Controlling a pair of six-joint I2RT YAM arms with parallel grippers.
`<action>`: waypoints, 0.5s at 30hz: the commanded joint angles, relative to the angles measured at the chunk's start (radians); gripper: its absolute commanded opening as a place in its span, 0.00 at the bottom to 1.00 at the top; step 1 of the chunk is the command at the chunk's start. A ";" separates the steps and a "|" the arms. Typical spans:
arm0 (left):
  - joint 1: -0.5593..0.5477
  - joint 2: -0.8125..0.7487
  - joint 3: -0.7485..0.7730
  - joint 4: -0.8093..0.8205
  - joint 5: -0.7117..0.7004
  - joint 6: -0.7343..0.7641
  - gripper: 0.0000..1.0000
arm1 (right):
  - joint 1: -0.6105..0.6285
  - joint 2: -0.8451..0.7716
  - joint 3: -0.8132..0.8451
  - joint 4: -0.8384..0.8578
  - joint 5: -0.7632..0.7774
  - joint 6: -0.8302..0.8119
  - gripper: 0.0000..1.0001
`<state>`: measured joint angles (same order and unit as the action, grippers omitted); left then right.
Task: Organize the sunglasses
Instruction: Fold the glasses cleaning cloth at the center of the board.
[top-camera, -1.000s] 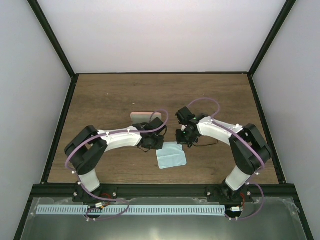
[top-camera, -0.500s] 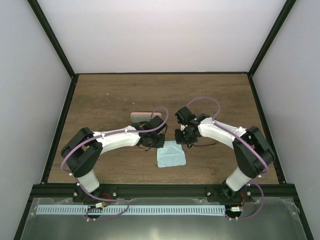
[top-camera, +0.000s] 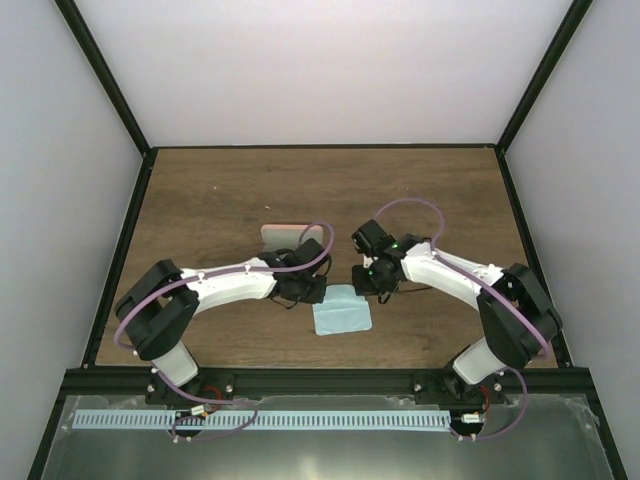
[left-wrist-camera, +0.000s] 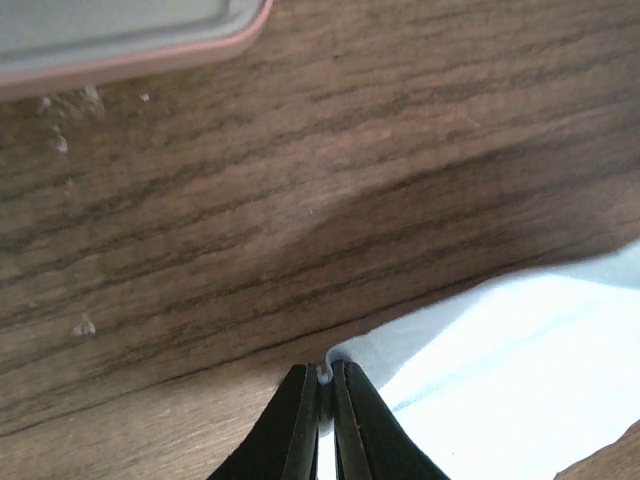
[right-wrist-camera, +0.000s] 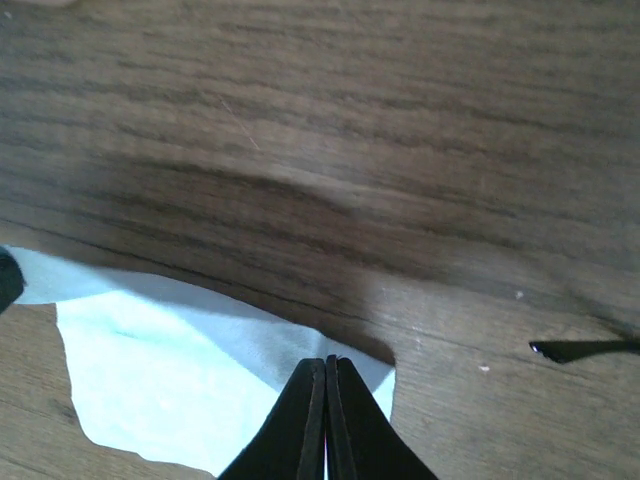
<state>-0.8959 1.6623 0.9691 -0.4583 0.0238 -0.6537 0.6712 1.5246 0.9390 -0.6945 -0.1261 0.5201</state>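
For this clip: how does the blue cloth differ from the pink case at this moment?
The cloth is light blue, thin and square; the case is pink-edged, rigid and rounded. The cloth is pinched at its far corners by the left gripper and the right gripper, both shut; neither gripper holds the case. The cloth lies nearer the arm bases, the case farther back. Both are on the wooden table.

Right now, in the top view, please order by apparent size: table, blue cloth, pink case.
the table
blue cloth
pink case, but the left arm partly hides it, so cloth versus case is unsure
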 joint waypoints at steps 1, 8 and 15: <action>-0.016 -0.028 -0.016 0.012 0.023 0.007 0.05 | 0.014 -0.036 -0.022 -0.017 0.011 0.000 0.01; -0.037 -0.019 -0.013 0.018 0.033 0.013 0.05 | 0.014 -0.058 -0.051 -0.023 0.003 -0.001 0.01; -0.059 -0.028 -0.027 0.015 0.038 0.014 0.05 | 0.018 -0.074 -0.062 -0.032 -0.009 0.004 0.01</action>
<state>-0.9432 1.6623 0.9596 -0.4511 0.0544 -0.6498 0.6769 1.4830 0.8795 -0.7147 -0.1307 0.5201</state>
